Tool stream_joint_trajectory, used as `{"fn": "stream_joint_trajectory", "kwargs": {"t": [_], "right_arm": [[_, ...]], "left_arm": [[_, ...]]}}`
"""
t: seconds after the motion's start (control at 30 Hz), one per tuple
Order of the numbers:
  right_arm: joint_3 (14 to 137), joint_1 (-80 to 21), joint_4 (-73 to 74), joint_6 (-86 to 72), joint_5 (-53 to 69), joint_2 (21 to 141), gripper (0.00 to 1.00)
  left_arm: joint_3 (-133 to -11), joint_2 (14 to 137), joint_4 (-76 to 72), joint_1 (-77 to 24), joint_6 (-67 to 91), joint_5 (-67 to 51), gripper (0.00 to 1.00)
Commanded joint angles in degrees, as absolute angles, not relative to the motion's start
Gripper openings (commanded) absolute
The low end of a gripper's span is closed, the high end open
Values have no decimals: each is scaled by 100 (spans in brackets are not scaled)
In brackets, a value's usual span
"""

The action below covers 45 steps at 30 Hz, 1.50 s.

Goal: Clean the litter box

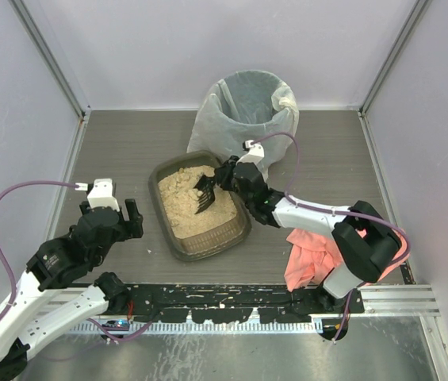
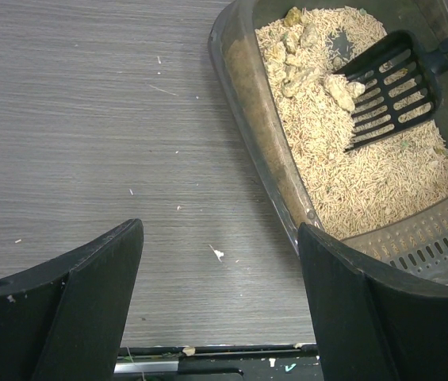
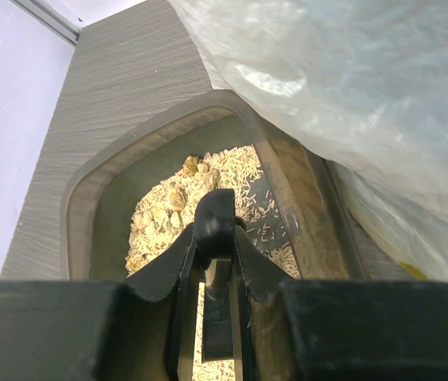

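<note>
The dark grey-brown litter box (image 1: 239, 235) lies mid-table with tan pellet litter and several lumps inside; it also shows in the left wrist view (image 2: 243, 103) and the right wrist view (image 3: 81, 198). My right gripper (image 1: 225, 176) is shut on the handle of a black slotted scoop (image 1: 204, 191), held over the litter with a clump (image 2: 339, 89) on its blade (image 2: 394, 83). The scoop handle (image 3: 216, 222) sits between my right fingers. My left gripper (image 1: 111, 213) is open and empty, high over the table left of the box, its fingers (image 2: 89, 294) apart.
A round bin lined with a white bag (image 1: 243, 107) stands just behind the box, close to my right wrist (image 3: 350, 87). A pink cloth (image 1: 311, 258) lies by the right arm's base. A black rail (image 1: 231, 302) runs along the near edge. Walls enclose three sides.
</note>
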<state>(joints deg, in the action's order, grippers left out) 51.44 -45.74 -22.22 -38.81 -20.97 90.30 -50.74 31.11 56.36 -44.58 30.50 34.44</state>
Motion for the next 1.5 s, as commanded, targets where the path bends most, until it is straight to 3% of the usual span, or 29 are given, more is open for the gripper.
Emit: {"fn": "stream_joint_trajectory", "kwargs": {"t": [0.0, 0.9, 1.23, 1.47], "right_arm": [[4860, -4473, -3036, -4448, -1888, 8571, 1], [3283, -3666, -4992, -6209, -831, 8088, 1], [2386, -2660, -5828, -7407, 287, 7743, 1], [2112, -2496, -6108, -7784, 762, 7701, 1]], "left_arm": [[-5075, 3142, 5328, -4458, 2963, 3449, 80], [-5064, 3193, 5293, -4461, 2933, 3439, 81], [-4944, 3142, 4848, -4459, 2968, 3510, 85], [-4909, 3355, 4383, -4462, 2722, 3499, 87]]}}
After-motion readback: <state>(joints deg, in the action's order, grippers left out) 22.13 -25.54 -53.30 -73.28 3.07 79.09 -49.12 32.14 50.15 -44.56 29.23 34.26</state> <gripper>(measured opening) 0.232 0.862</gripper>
